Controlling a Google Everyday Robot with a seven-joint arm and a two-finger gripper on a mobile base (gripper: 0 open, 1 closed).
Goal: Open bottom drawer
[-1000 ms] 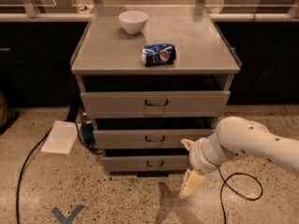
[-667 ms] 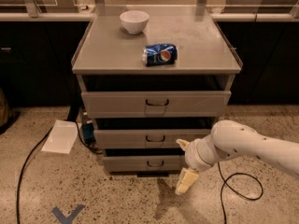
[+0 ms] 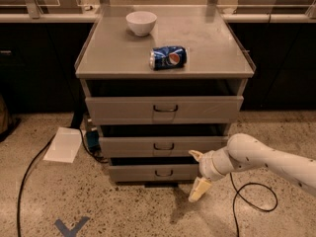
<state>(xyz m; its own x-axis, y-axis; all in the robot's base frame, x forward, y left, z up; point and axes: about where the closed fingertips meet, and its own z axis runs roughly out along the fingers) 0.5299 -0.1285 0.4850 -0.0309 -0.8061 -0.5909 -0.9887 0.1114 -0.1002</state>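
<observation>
Bottom drawer (image 3: 133,173) is looking rigid metal, prob sliding easily; take it by centre wire handle (image 3: 163,172). Gripper (image 3: 198,173) is hovering at drawer's right end, fingers apart.

From where I stand, the claw (image 3: 193,176), fingers spread, hangs at the right end of the bottom drawer (image 3: 138,173), with bare floor open before its handle (image 3: 164,172), the middle drawer (image 3: 133,146) close above, and a black cable (image 3: 249,200) looped on the floor to the right.

drawers (image 3: 163,146) 3 | bowl (image 3: 141,22) 1 | can (image 3: 168,58) 1 | paper (image 3: 63,144) 1 | tool (image 3: 198,174) 1, beside right end of bottom drawer (image 3: 148,173)
</observation>
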